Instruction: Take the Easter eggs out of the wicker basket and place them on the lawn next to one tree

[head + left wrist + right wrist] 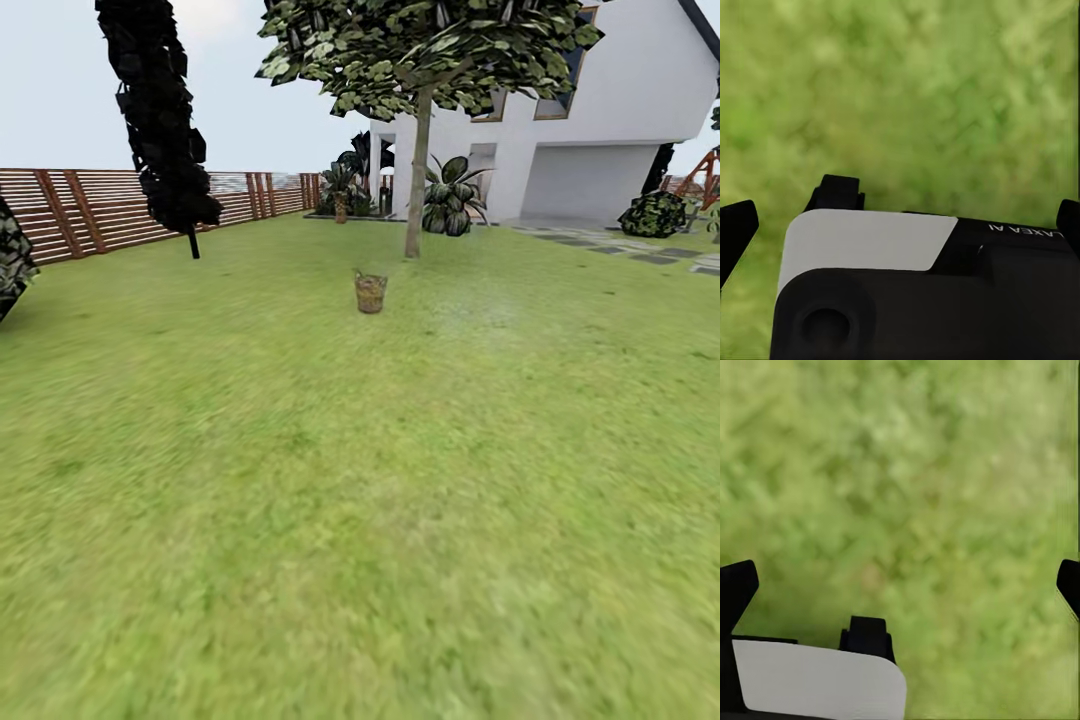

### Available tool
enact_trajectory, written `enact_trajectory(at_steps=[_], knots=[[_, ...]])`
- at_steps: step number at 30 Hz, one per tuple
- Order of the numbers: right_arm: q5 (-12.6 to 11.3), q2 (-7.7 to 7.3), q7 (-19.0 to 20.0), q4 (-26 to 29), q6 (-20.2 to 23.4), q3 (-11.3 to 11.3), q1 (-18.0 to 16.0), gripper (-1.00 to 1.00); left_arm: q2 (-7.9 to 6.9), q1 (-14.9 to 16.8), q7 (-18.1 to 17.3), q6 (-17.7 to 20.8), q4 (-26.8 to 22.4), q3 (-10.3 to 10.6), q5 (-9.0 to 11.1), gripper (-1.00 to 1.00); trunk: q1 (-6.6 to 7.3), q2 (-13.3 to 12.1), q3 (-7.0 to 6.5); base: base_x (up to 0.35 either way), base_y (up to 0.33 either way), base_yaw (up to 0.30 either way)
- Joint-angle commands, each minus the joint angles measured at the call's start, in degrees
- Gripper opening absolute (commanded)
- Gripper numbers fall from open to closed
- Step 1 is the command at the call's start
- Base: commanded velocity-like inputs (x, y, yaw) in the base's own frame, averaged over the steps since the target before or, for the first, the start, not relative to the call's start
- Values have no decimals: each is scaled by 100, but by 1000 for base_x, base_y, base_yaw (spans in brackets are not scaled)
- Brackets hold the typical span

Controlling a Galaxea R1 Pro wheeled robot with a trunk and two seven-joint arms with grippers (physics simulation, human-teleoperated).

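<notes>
We look over a wide green lawn (300,480) toward a brown slatted fence (90,205) on the left, a white house (600,120) with grey paving stones (620,245) on the right, dark conifers (160,120), palms (450,200), under pale sky (60,90).

Wide green short-grass lawn (300,480): open ahead up to the small round brown wicker basket (371,293). Behind it, apart: slim grey-brown leafy tree (416,190). Dark conifer (165,130) and brown slatted fence (90,205) bound the left.
</notes>
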State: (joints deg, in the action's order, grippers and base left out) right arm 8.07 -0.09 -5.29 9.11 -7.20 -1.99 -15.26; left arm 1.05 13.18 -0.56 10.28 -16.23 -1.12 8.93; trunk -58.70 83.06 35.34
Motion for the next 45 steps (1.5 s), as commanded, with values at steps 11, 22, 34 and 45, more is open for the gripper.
enact_trajectory(at_steps=[11, 22, 34, 45], knots=[[42, -6, -33, -5, -9, -14, -4, 100, 1, -1, -6, 36, -12, -11, 47, 100, -3, 2, 5, 337, 0, 0], [41, -2, -33, -5, -9, -17, -4, 100, 1, -3, -6, 36, -12, -11, 47, 100, -3, 2, 5, 337, 0, 0], [41, -6, -33, -5, -9, -12, -4, 100, 3, -1, -6, 36, -12, -11, 47, 100, -3, 2, 5, 337, 0, 0], [26, -15, -33, -4, -9, -13, -4, 100, 1, -1, -6, 36, -12, -11, 47, 100, -3, 2, 5, 337, 0, 0]])
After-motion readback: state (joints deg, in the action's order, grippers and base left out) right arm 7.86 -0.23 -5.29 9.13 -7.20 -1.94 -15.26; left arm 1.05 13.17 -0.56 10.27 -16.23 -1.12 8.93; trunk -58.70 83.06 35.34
